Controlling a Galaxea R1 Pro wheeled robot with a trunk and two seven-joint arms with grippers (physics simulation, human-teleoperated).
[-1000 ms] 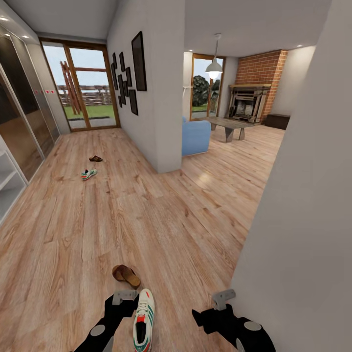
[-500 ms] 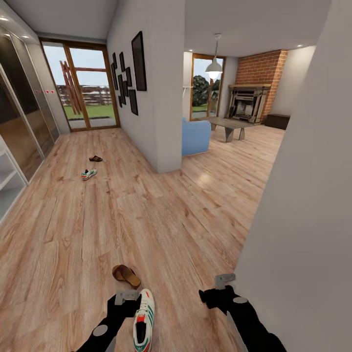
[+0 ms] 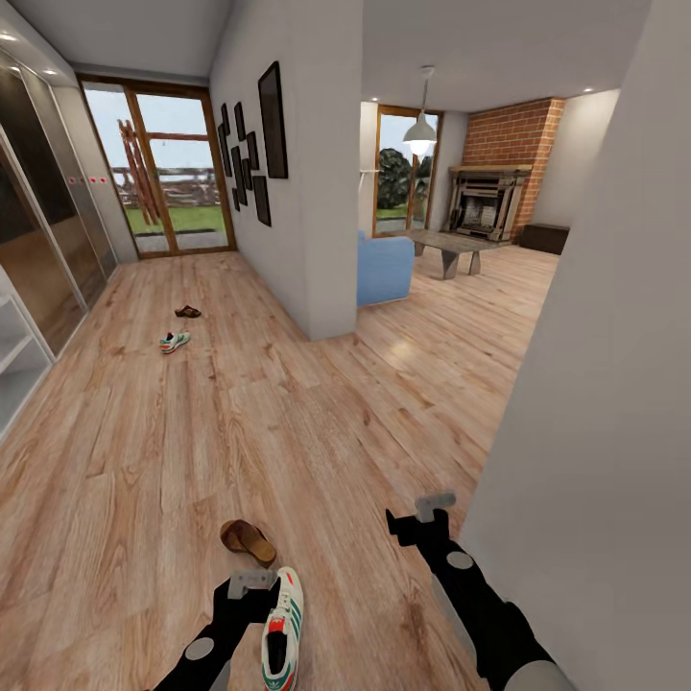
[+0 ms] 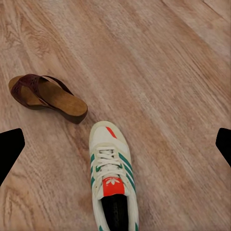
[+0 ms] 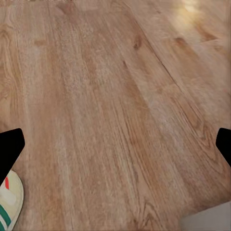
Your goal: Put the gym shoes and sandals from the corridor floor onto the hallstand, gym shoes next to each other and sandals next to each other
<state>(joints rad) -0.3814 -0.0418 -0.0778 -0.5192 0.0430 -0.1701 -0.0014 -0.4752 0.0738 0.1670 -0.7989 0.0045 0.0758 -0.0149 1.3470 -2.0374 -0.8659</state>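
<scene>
In the head view, the corridor floor (image 3: 240,422) is stretching away toward glazed doors (image 3: 158,173). A near gym shoe (image 3: 282,629) is lying on the planks close to the robot, toe pointing away, and a near sandal (image 3: 248,540) is resting just beyond it, apart from it. Farther down the corridor a far gym shoe (image 3: 174,341) and a far sandal (image 3: 188,311) are sitting near each other on the floor. The left gripper (image 3: 251,582) is hanging just beside the near gym shoe's left side; the right gripper (image 3: 434,503) is reaching forward close to a pale wall (image 3: 595,432). A slice of the hallstand (image 3: 11,360) is showing at the left edge.

In the left wrist view, the left gripper's fingers (image 4: 10,147) are standing wide apart, holding nothing, with the near gym shoe (image 4: 111,180) below between them and the near sandal (image 4: 48,96) just beyond its toe.

In the right wrist view, the right gripper's fingers (image 5: 9,144) are spread wide over bare planks (image 5: 115,110), empty, with the toe of the near gym shoe (image 5: 10,199) peeking in at the picture's edge.
</scene>
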